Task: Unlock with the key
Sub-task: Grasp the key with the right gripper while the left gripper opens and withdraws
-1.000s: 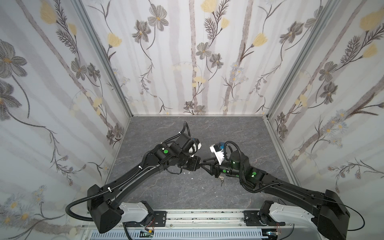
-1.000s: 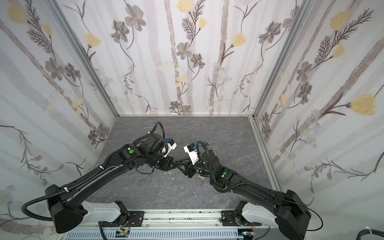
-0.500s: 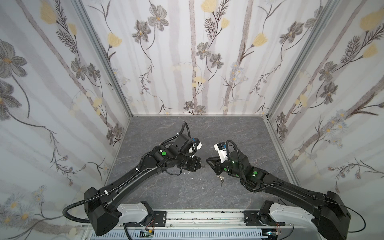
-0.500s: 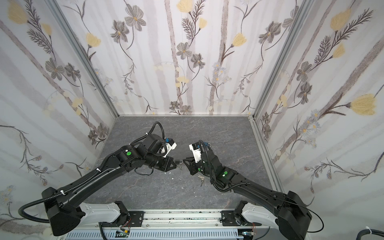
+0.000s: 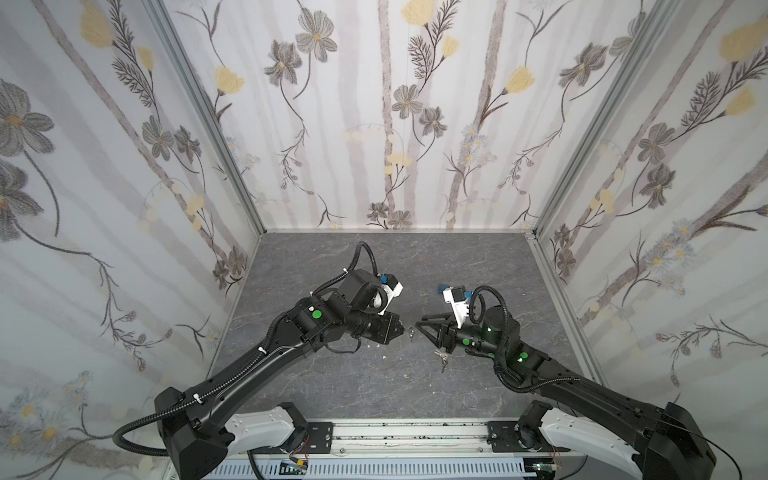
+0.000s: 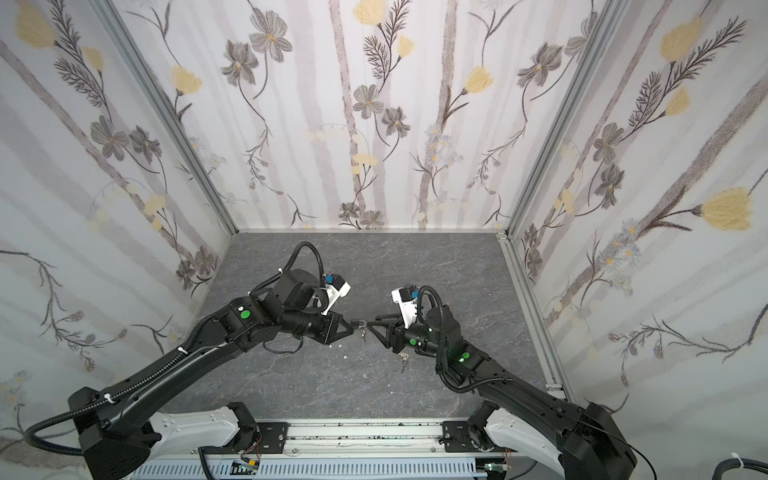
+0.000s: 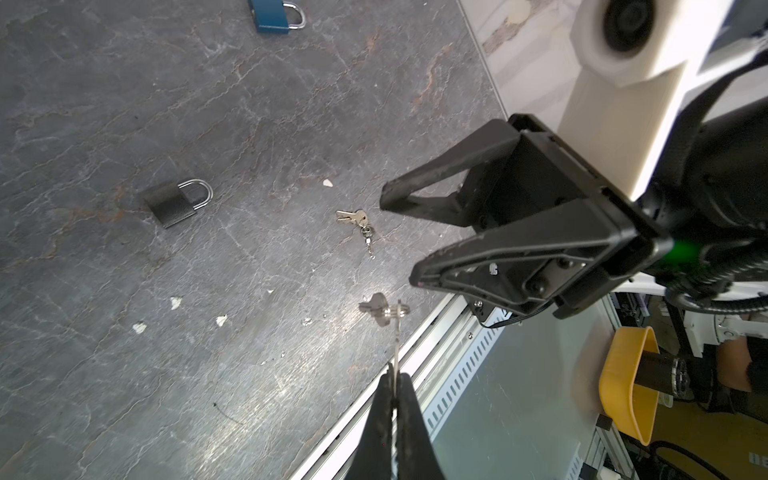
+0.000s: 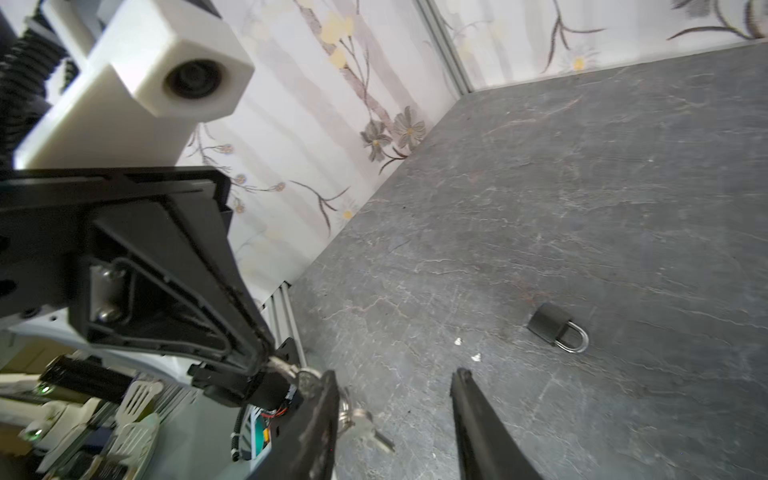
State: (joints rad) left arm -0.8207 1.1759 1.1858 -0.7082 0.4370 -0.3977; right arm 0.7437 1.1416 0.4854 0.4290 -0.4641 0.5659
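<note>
Left gripper: clamped shut on one end of a key and holding it clear of the floor. The key's ring end points outward.
Second key: hangs loose from the ring at the held key's outer end.
Right gripper: jaws apart with nothing between them. It faces the left gripper, just beside the key's outer end. In the right wrist view one finger overlaps the ring, and I cannot tell whether they touch.
Spare keys: a small bunch lying on the floor below the right gripper, also seen in a top view.
Black padlock: flat on the floor with its shackle closed, well apart from both grippers and held by neither.
Blue padlock: farther off, also flat on the floor.
Step in hand: probably a hand-over or regrip of the key, with unlocking not yet begun.
Risk, grip: the left gripper seems to pinch the blade, so the key cannot enter a keyhole until the right gripper takes it by the head.
Risk, drop: if the right gripper closes on the ring or the dangling key, the pinch may slip and the bunch may fall.
Risk, lock: a padlock lying loose will likely slide or spin when the key pushes in, unless the other gripper pins it.
Risk, mismatch: there are two locks and two key bunches, and I cannot tell which key fits which lock.
</note>
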